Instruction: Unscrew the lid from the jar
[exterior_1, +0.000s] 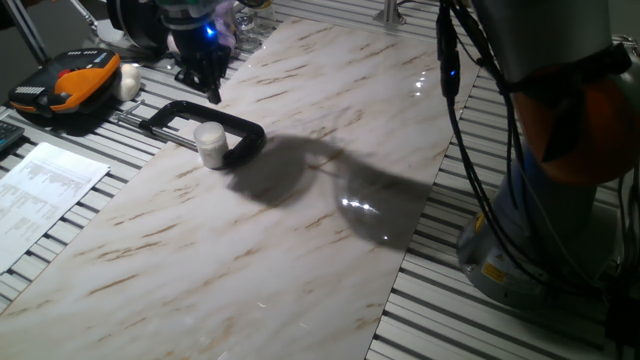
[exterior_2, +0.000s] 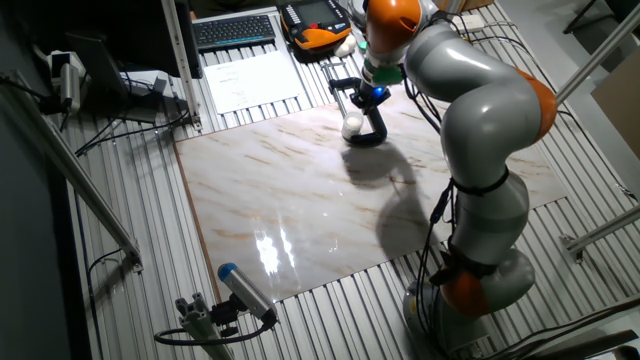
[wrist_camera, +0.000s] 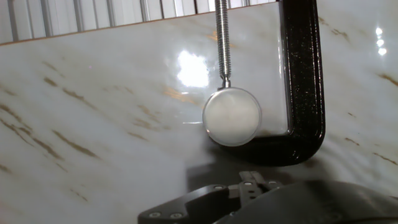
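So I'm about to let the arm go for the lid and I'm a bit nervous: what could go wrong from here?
1. The gripper hangs above and in front of the jar, not over it, so it may come down off-centre.
2. The black clamp curves close round the jar, and its screw presses one side. The jaws could strike either.
3. The lid is pale on pale marble with glare, so its edge is hard to find.

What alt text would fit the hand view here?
Seen from above, a small white jar sits clamped in a black C-clamp on a marble tabletop, the clamp's screw pressing against it. Dark hardware fills the bottom edge.
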